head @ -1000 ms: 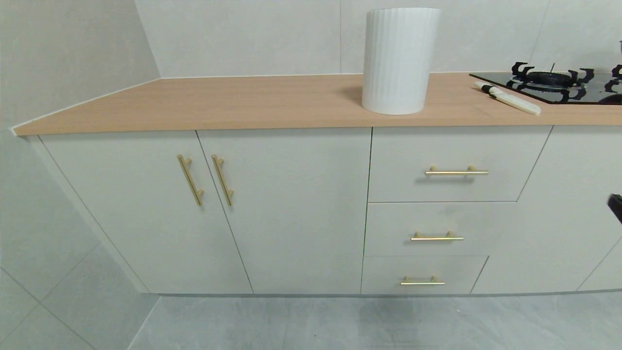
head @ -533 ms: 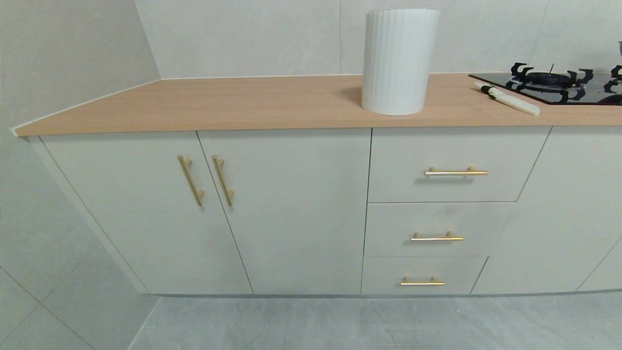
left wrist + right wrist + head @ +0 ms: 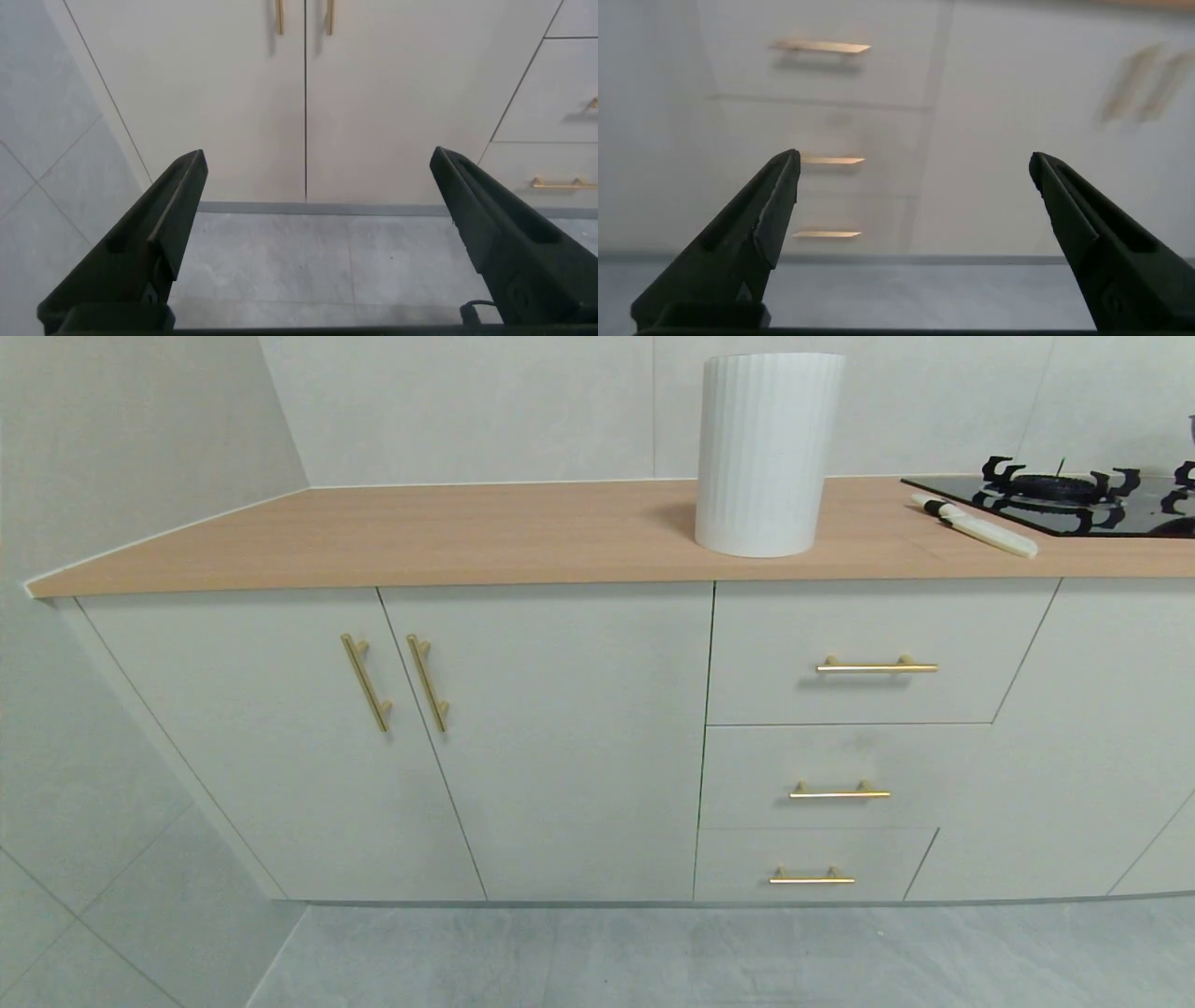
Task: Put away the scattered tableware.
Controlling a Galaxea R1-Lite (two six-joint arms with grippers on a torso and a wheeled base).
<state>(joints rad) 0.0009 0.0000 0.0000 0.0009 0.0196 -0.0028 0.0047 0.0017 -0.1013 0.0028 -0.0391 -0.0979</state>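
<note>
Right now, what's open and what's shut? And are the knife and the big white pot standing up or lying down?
Left gripper: open, empty.
Right gripper: open, empty.
Left cupboard door: shut.
Right cupboard door: shut.
Top drawer: shut.
Middle drawer: shut.
Bottom drawer: shut.
Knife: lying flat on the countertop.
White ribbed pot: standing upright on the countertop.

Upper centre: a white cylinder point(image 3: 766, 457) with fine vertical ribbing, on a light wood-grain tabletop point(image 3: 467, 537); upper right: a cream knife point(image 3: 976, 525) with a black band and a glossy black hob point(image 3: 1083, 518). Lower half: pale off-white cabinet fronts point(image 3: 560, 737) with brass-gold handles point(image 3: 878, 665), above a mottled grey tiled floor point(image 3: 653, 957). The left claw point(image 3: 318, 163) and right claw point(image 3: 915, 159) are matte black.
</note>
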